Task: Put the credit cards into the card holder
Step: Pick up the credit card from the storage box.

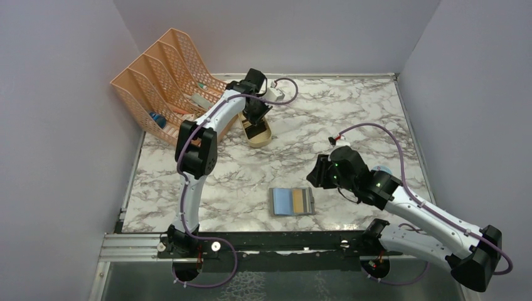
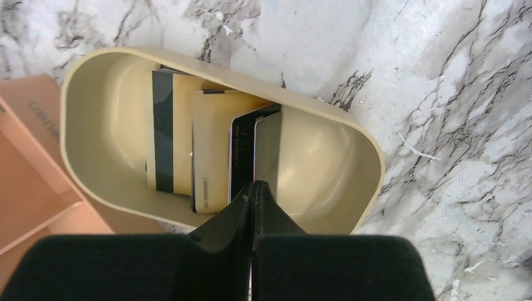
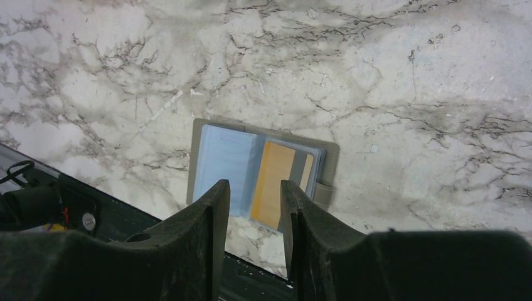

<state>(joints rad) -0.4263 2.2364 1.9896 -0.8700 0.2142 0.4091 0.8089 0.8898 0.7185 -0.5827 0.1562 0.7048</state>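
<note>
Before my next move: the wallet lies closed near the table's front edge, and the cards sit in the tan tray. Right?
No: the wallet lies open, pockets facing up, as the right wrist view shows. The rest holds: it is near the table's front edge, and the cards sit in the tan tray.

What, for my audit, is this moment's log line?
left gripper: shut at edge of credit cards in tray, grip unclear | right gripper: open, pointed at open card holder
</note>
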